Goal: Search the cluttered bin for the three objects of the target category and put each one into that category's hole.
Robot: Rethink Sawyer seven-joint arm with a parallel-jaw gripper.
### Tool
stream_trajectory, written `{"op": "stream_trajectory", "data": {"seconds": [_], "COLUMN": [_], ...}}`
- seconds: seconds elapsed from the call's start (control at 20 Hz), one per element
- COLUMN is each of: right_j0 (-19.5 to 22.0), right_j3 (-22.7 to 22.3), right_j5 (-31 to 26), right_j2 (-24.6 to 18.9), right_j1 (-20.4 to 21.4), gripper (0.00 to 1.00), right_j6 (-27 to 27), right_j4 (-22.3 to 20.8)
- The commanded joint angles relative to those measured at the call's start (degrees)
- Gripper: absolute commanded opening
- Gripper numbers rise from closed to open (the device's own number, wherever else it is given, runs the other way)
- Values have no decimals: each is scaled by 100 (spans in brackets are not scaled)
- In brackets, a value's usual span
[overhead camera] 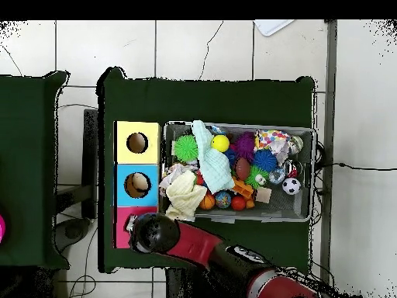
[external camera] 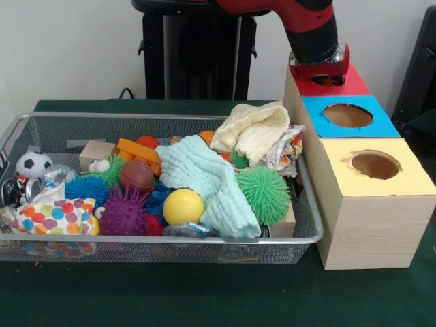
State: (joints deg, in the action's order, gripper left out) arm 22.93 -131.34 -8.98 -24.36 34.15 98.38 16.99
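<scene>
Gripper [external camera: 327, 76] sits at the red hole [external camera: 332, 81], its state impossible to tell; blue hole [external camera: 347, 115] lies just beside, the bin [external camera: 136, 242] farther off.

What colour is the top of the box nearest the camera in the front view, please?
Yellow; the box top shows best in the front view.

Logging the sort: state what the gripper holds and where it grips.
Cannot be told: the gripper sits low over the red box, its fingers hidden in both views.
</scene>
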Motion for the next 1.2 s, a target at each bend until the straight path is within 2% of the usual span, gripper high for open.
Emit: {"op": "stream_trajectory", "data": {"seconds": [0.05, 0.25, 0.35, 0.65, 0.95, 1.2], "right_j0": [218, 390, 480, 474, 209, -61], "right_j3": [611, 622, 479, 487, 360, 526], "right_j5": [-670, -1014, -1015, -1534, -2056, -2190], "right_j2": [677, 627, 544, 629, 1044, 1458], "right_j1": [-111, 83, 167, 571, 1435, 1660], "gripper": [100, 100, 100, 100, 100, 100], "right_j6": [383, 335, 342, 357, 787, 840], "right_j4": [-273, -333, -377, -457, -411, -683]}}
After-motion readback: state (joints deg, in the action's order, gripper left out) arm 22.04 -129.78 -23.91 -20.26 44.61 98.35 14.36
